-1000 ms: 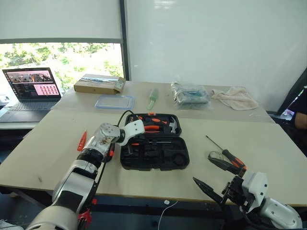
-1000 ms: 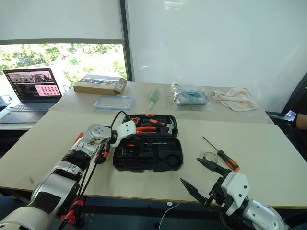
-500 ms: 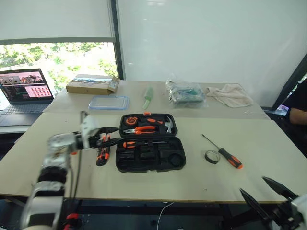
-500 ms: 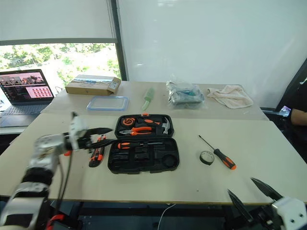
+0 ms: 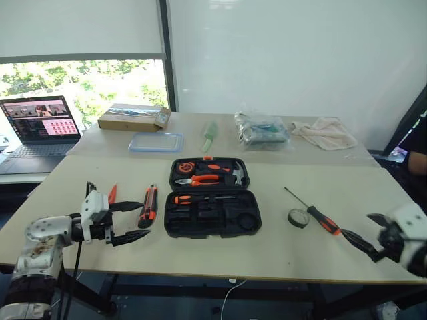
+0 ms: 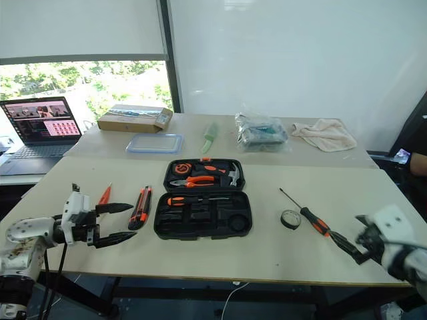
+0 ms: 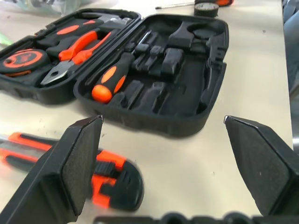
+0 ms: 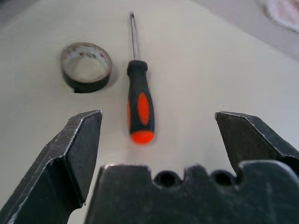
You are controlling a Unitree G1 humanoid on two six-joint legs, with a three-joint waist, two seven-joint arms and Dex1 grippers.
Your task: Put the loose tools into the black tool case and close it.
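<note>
The black tool case point(image 5: 212, 215) lies open at the table's middle, with one orange-and-black screwdriver point(image 7: 110, 79) lying in its near half and pliers point(image 7: 70, 51) in its lid. Left of it lie the utility knife point(image 5: 147, 205) and the small orange tester screwdriver point(image 5: 112, 193). My left gripper point(image 5: 143, 220) hangs open and empty just in front of the knife. A second screwdriver point(image 8: 139, 105) and the dark tape roll point(image 8: 86, 65) lie right of the case. My right gripper point(image 5: 355, 225) is open and empty, just short of that screwdriver's handle.
On the back table stand a cardboard box point(image 5: 133, 118), a clear blue-rimmed container point(image 5: 158, 141), a green item point(image 5: 211, 135), a plastic bag point(image 5: 261, 130) and a cloth point(image 5: 325, 132); a laptop stands on a separate surface to the left. A person's arm point(image 5: 418, 160) shows at the far right.
My left gripper has opened and pulled back left out of the case, where a screwdriver now lies. My right gripper has swung right, up to the loose screwdriver.
</note>
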